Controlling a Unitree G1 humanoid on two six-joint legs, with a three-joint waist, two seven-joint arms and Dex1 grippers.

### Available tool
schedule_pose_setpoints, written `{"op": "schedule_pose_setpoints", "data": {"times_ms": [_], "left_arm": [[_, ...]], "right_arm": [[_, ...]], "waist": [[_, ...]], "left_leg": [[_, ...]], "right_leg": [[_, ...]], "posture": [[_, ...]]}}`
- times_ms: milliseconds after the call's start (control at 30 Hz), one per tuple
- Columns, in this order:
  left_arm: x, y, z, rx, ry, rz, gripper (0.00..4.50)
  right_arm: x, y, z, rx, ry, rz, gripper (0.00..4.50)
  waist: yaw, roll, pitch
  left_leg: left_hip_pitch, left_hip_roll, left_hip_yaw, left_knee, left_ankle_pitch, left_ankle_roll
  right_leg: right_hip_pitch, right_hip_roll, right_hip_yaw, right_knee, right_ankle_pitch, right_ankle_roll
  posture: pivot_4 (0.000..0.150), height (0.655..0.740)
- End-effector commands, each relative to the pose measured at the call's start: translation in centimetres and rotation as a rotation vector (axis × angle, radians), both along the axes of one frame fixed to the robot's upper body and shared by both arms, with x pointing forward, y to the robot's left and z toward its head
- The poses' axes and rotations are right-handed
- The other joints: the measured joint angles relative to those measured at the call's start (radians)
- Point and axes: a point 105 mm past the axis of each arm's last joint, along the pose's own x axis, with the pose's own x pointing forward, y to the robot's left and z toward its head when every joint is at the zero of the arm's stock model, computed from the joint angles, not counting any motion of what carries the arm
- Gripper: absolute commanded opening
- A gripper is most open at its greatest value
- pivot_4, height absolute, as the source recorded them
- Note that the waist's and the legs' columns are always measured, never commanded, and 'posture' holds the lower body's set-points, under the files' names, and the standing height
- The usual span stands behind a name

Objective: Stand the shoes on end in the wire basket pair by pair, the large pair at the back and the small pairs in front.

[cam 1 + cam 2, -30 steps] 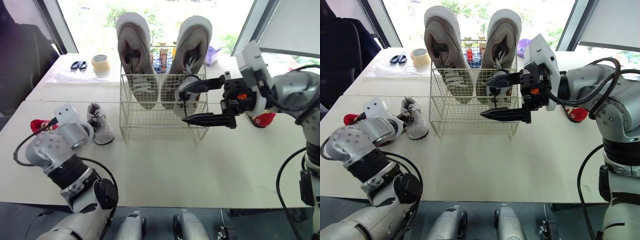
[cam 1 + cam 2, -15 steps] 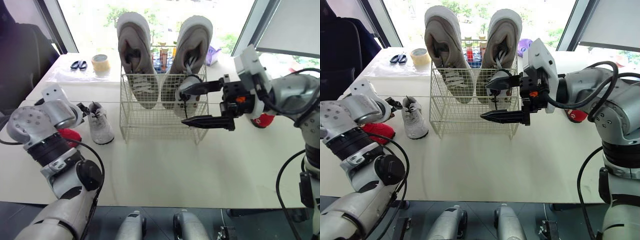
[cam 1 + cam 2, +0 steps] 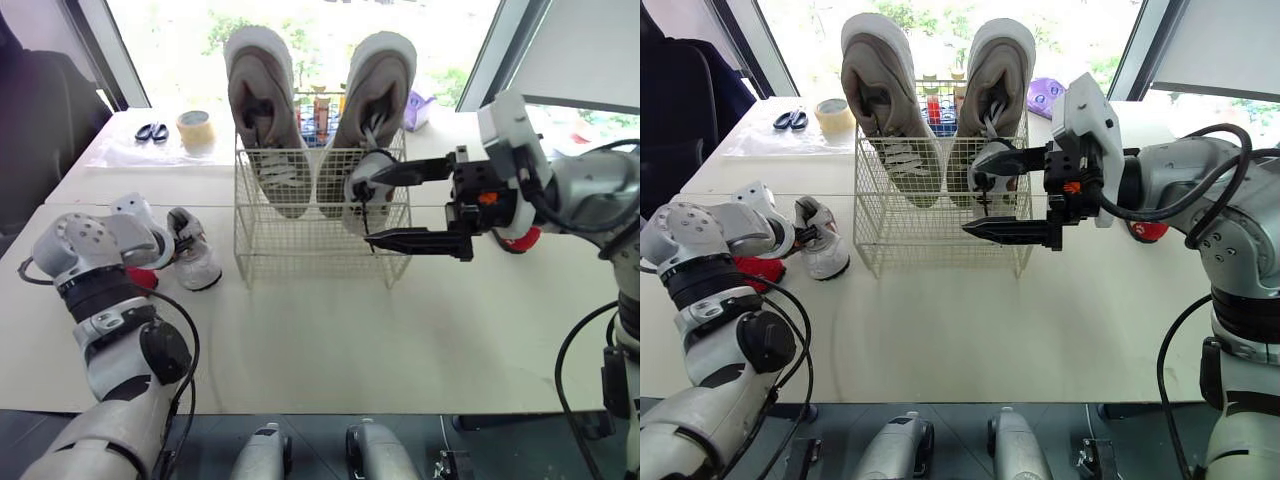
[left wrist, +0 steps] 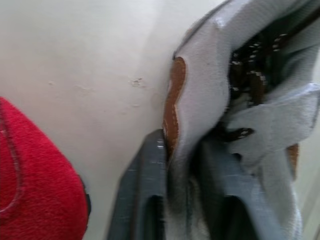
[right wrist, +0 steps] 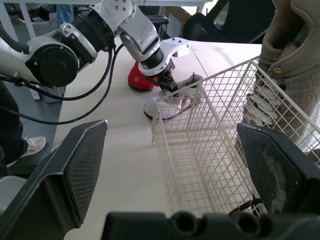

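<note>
We see the wire basket (image 3: 300,255) on the bench (image 3: 400,330). The two large beige shoes (image 3: 262,120) stand on end along its back side, and a small grey shoe stands in the front part, at the right. The right pincer (image 3: 360,210) hovers before the right front of the basket, its fingers spread wide and released. To the left of the basket, the other small grey shoe (image 3: 197,262) lies on the bench. The left pincer (image 3: 798,236) is clenched on its collar. A red shoe (image 3: 755,268) lies just beside that arm.
</note>
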Motion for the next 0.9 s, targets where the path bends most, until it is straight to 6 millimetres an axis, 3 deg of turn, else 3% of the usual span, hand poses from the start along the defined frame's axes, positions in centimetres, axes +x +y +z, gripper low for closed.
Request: {"op": "schedule_pose_setpoints", "data": {"times_ms": [33,167,233,400,433,500,567,633,767,900], "left_arm": [[-0.3,0.8,0.1,0.013,0.001,0.039,0.08],[-0.4,1.6,1.1,0.006,-0.034,0.073,0.08],[-0.4,2.4,2.7,0.017,-0.102,0.093,0.08],[-1.6,4.6,10.5,0.193,-0.434,0.112,0.08],[-2.3,4.3,12.9,0.232,-0.534,0.083,0.08],[-3.4,3.8,15.2,0.271,-0.633,0.027,0.08],[-5.1,1.0,19.3,0.387,-0.867,-0.136,0.08],[-6.4,-2.4,21.3,0.383,-1.065,-0.299,0.08],[-8.4,-7.9,22.6,0.368,-1.322,-0.489,0.08],[-8.5,-12.2,22.7,0.403,-1.463,-0.597,0.08]], "right_arm": [[-0.5,-0.2,1.1,0.006,-0.05,-0.002,4.5],[-0.4,-0.2,1.0,0.003,-0.043,0.004,4.5],[-0.4,-0.1,0.9,0.001,-0.026,0.014,4.5],[-1.4,-0.1,2.3,0.069,0.067,0.084,4.5],[-1.5,-0.3,2.8,0.101,0.091,0.103,4.5],[-1.4,-0.3,3.4,0.14,0.117,0.121,4.5],[-0.7,-0.9,3.7,0.173,0.133,0.113,4.5],[0.2,-1.4,4.0,0.214,0.142,0.106,4.5],[1.2,-2.9,4.8,0.299,0.173,0.069,4.5],[2.4,-4.4,5.0,0.356,0.224,-0.011,4.5]], "waist": [[-0.001,0.0,0.0],[-0.006,0.0,0.0],[-0.012,0.0,0.0],[-0.018,-0.001,0.001],[-0.018,-0.002,0.001],[-0.013,-0.002,0.001],[-0.009,-0.002,0.001],[0.004,-0.002,0.001],[0.016,-0.002,0.001],[0.009,-0.002,0.001]], "left_leg": [[0.0,0.0,0.0,0.0,0.0,0.001],[0.0,0.0,0.0,0.0,0.0,0.001],[0.0,0.0,0.0,0.0,0.0,0.001],[-0.002,0.001,-0.001,0.0,0.0,0.0],[-0.003,0.001,-0.001,-0.001,0.0,-0.001],[-0.004,0.001,-0.001,-0.001,0.0,-0.001],[-0.003,0.0,-0.001,-0.001,0.0,0.0],[-0.003,0.0,-0.001,0.0,0.0,0.0],[-0.002,-0.001,0.0,0.0,0.0,0.001],[-0.003,-0.001,0.001,0.0,0.0,0.001]], "right_leg": [[0.0,0.0,0.0,0.0,0.0,0.0],[0.0,0.0,0.0,0.0,0.0,0.0],[0.0,0.0,0.0,0.0,0.0,0.0],[-0.003,0.0,0.001,0.0,0.0,-0.001],[-0.003,0.0,0.001,0.0,0.0,-0.001],[-0.003,0.0,0.0,-0.001,0.0,-0.001],[-0.002,-0.002,0.0,-0.002,0.0,-0.001],[0.0,-0.003,-0.001,-0.003,0.0,-0.001],[0.002,-0.004,-0.001,-0.004,0.001,0.0],[0.001,-0.003,0.0,-0.005,0.001,0.0]], "posture": [[0.15,0.74],[0.15,0.74],[0.15,0.74],[0.15,0.74],[0.15,0.74],[0.15,0.74],[0.15,0.74],[0.15,0.74],[0.15,0.74],[0.15,0.74]]}}
